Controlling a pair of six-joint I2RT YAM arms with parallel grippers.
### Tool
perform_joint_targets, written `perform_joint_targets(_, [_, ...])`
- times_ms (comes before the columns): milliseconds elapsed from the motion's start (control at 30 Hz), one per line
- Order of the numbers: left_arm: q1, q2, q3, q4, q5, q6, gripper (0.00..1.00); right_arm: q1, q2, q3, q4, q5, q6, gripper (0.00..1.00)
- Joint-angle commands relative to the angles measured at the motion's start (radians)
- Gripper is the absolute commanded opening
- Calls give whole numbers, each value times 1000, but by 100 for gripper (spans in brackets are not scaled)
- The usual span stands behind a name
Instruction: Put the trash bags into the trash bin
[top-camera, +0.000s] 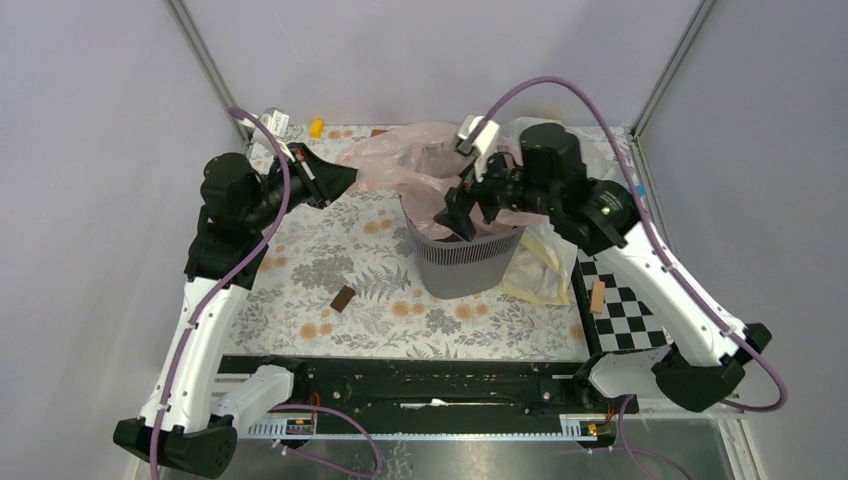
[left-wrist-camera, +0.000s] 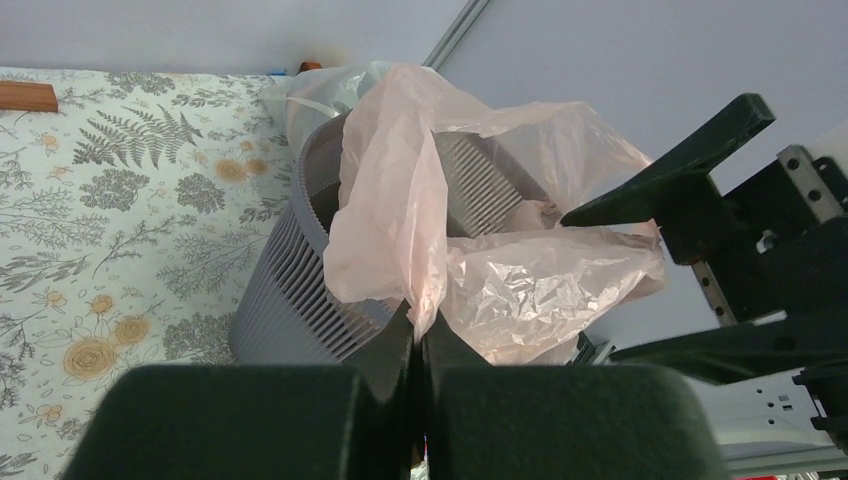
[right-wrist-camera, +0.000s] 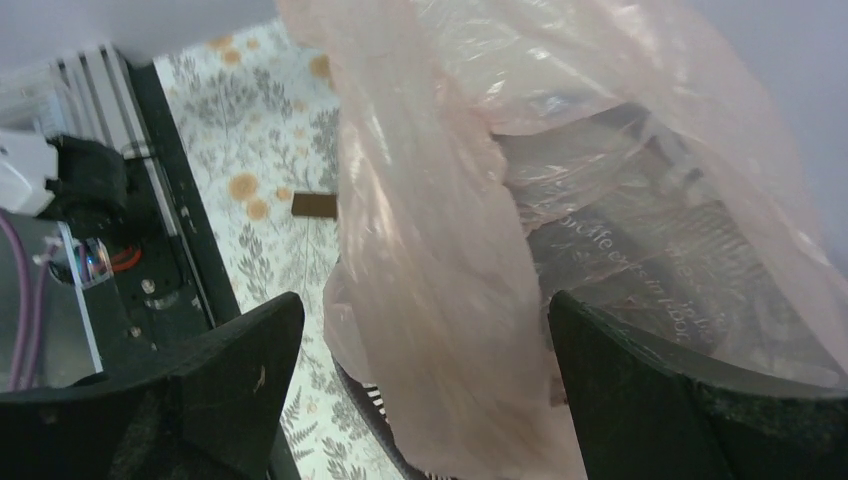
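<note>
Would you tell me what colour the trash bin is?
Dark grey trash bin, clearest in the left wrist view.

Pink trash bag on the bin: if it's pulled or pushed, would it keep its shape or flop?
Probably very floppy: the pink trash bag sags in crumpled folds over the rim of the trash bin. It seems light, since the left gripper holds it up by one small pinch. The film looks thin and see-through, so a hard tug might tear it.

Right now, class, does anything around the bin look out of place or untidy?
The pink bag is not seated: it billows above the bin, one corner stretched sideways in the shut left gripper. A clear bag lies crumpled beside the bin.
</note>
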Motion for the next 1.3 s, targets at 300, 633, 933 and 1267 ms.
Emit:
perform_joint_targets(300, [5, 30, -17, 82, -2, 3, 0, 102, 210, 104, -151, 402, -82, 87])
perform_joint_targets(633, [5, 49, -65, 86, -7, 17, 0, 102, 205, 118, -206, 560, -84, 96])
perform_joint_targets(933, [5, 13, -18, 58, -56, 38, 0, 102, 73, 153, -214, 538, 58, 100])
perform_joint_targets(1267, [5, -4, -11, 31, -69, 58, 0, 102, -102, 107, -258, 751, 351, 92])
